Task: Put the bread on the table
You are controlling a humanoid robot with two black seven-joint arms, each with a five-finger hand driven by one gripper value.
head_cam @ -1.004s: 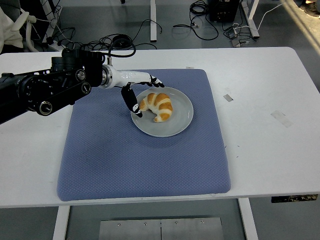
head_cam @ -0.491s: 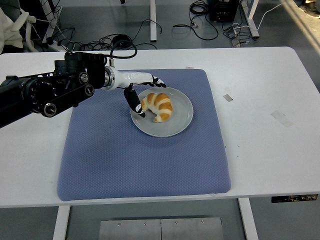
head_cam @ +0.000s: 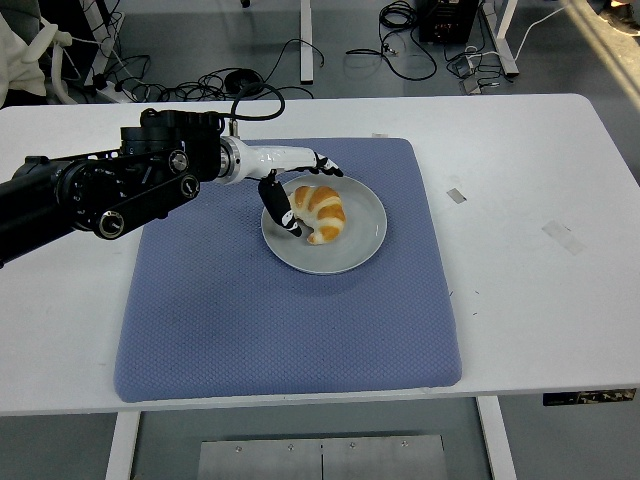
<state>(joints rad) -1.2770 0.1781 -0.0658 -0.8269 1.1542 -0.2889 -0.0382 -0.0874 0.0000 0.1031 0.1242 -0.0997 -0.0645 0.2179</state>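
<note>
A golden, curved croissant (head_cam: 320, 212) with pale stripes lies on a grey plate (head_cam: 350, 250) on the blue mat (head_cam: 250, 320) on the white worktop (head_cam: 540, 290), the left hand (head_cam: 295, 190) spread around its left end.

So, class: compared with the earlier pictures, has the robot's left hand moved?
Yes. The left hand has shifted right, over the plate's rim, closing around the croissant.
</note>
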